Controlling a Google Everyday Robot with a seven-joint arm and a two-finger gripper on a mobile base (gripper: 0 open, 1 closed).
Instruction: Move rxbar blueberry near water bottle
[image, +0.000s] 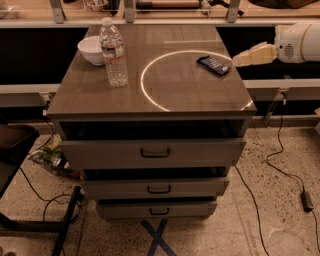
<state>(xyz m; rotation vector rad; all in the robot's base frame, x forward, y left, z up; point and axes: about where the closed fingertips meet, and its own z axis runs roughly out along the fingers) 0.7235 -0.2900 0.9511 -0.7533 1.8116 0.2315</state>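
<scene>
The gripper (241, 58) hung just off the right edge of the table (175, 102), carrying nothing; how wide it stood could not be told. The rxbar blueberry (214, 64) lay flat near that edge, well apart from the water bottle (114, 55) on the left. A low sideways approach risked pushing the thin bar instead of catching it. A hasty placement could have toppled the upright bottle.

Gripper (236, 60) hovers just right of rxbar blueberry (214, 64) — water bottle (114, 55) well left.
</scene>
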